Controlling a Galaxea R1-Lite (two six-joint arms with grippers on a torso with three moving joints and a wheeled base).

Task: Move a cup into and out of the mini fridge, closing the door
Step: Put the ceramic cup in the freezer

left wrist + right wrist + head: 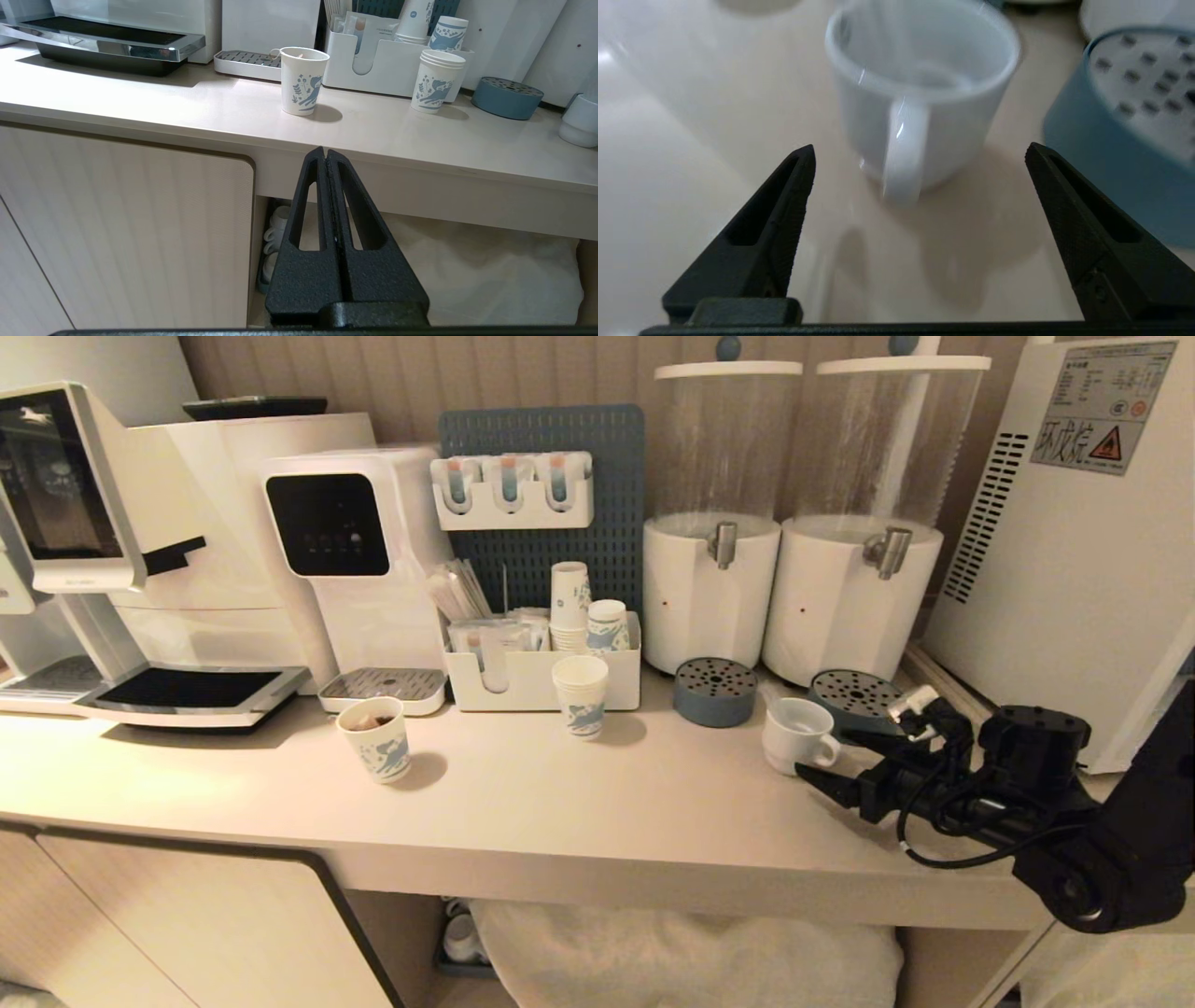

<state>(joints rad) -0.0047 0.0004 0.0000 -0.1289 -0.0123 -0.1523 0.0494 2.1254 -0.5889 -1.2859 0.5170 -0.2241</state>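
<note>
Nearest, the left claw (325,156) hangs below the front edge of the surface (523,803), before the open shelf space right of the beige cabinet door (126,224), its two fingers pressed flat together with nothing between them.

On the right, the right claw (834,754) reaches in low over the surface, its fingers (784,219) spread wide and empty. The cup (796,733) stands upright on the surface just ahead of the fingertips, apart from them, with its loop handle turned toward the claw; the wrist view is soft, so the gap looks small but is hard to judge exactly.

Just beside the cup, behind and to its right, lies a round blue drip tray (854,695), and a second blue drip tray (715,690) sits to the cup's left. Two patterned paper cups (377,738) stand further left on the surface, one before a white organiser box (541,677) holding more stacked cups.

Behind the trays rise two white cylindrical drink dispensers (711,588). The mini fridge (1074,569) stands at the far right, its vented side and red-triangle sticker facing the camera; its door is not visible from here. At the far left sit a water dispenser (359,569) and a coffee machine (93,523).
</note>
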